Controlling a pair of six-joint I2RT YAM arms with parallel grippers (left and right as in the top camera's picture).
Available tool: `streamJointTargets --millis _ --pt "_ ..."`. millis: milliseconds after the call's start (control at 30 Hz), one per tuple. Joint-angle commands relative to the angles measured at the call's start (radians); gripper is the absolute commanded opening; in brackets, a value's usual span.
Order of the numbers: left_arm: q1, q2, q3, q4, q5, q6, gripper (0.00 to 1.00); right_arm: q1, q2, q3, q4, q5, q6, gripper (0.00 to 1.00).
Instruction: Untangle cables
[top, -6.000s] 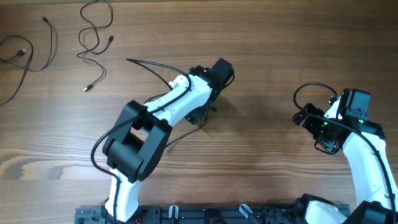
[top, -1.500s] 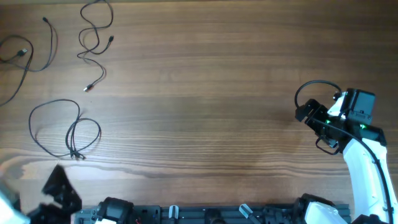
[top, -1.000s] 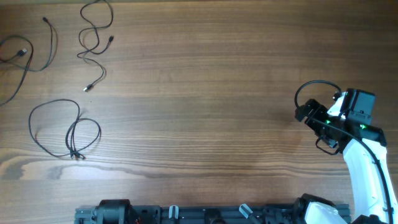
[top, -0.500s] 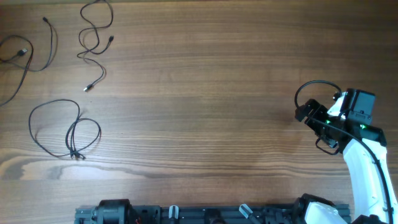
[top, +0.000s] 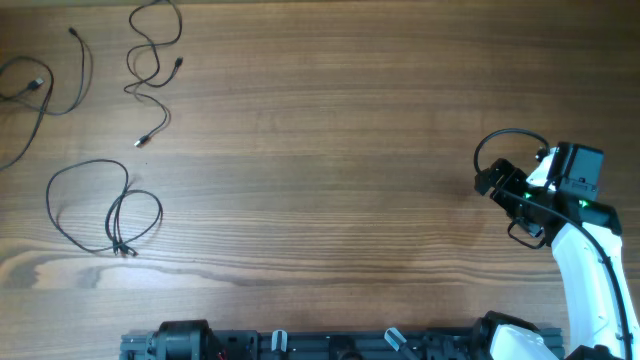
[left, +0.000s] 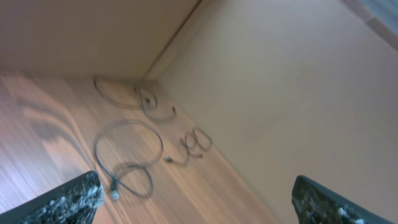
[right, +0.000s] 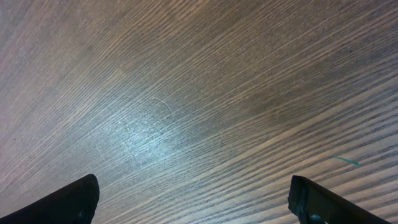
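Left gripper (left: 196, 203): standing wide open and holding nothing, looking at the cables from well back. Its arm is no longer showing overhead, having pulled away past the near-left corner after reaching over the middle of the tabletop (top: 330, 150).
Right gripper (right: 193, 202): hanging with jaws wide apart and empty over bare wood near the right edge, staying where it was.
Looped cable (top: 127, 190): lying by the left edge toward the near-left corner, curling in one wide loop and a smaller one. It is newly showing there and touching no other cable.
Squiggly cable (top: 152, 132): snaking from the far edge toward the looped cable, stopping short of it.
Third cable (top: 88, 72): lying in the far-left corner and running off the left edge, apart from the squiggly cable.
Task reading: the three cables are lying separately and the left arm is backing off, so the untangling is looking finished or nearly so. Only the looped cable's own crossings may be needing attention.
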Motion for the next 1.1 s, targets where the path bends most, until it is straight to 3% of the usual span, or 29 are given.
streamJointTargets --millis 0,500,700,867,1067 --pt "0.003 -0.008 -0.138 0.084 0.031 -0.214 1.00 -0.002 -0.011 0.023 0.002 -0.012 0.008 1.00" --pt "0.003 -0.008 -0.758 0.742 0.163 -0.202 1.00 -0.002 -0.011 0.023 0.007 0.060 0.008 1.00" --pt "0.003 -0.008 -0.981 1.080 0.263 -0.020 1.00 -0.002 -0.011 0.023 0.006 0.060 0.008 1.00" --pt "0.003 -0.008 -1.100 1.219 0.337 0.082 1.00 -0.002 -0.011 0.023 0.006 0.060 0.008 1.00" --pt "0.003 -0.008 -1.210 1.286 0.339 0.105 1.00 -0.002 -0.011 0.023 0.007 0.059 0.008 1.00"
